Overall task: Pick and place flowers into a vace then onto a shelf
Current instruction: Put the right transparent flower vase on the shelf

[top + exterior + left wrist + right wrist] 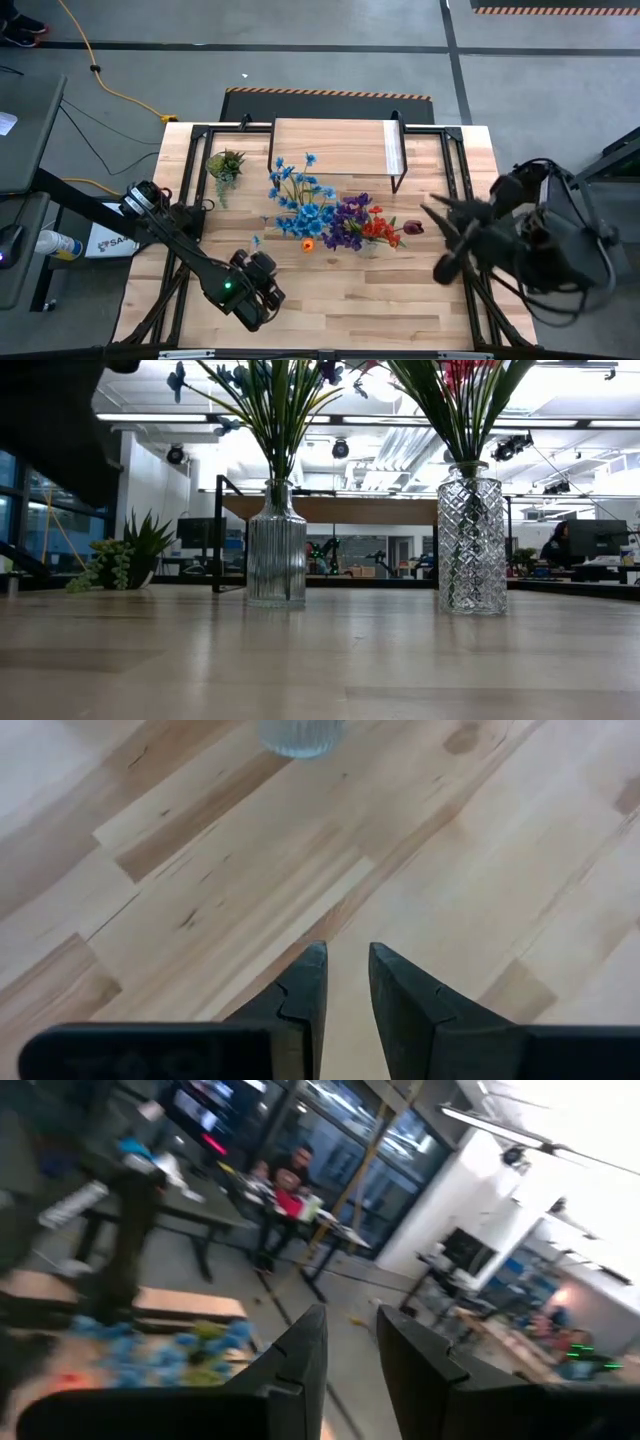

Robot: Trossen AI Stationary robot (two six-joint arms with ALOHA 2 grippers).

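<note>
Blue flowers (300, 200) with one orange bloom stand in a ribbed glass vase (277, 545) in the middle of the table. Beside them, red, purple and maroon flowers (365, 222) stand in a diamond-cut glass vase (471, 540). Both vases rest on their bases. The shelf (335, 145) stands behind them at the far edge. My left gripper (347, 955) hangs over bare planks near the front edge, pointing down at a slant, narrowly open and holding nothing. My right gripper (352, 1325) is high above the table's right side, level, narrowly open and holding nothing.
A small spiky potted plant (226, 163) sits left of the shelf. The ribbed vase's base (300, 735) lies ahead of my left gripper. Bare planks (380, 300) stretch along the near edge. People sit at desks (285, 1180) in the room beyond.
</note>
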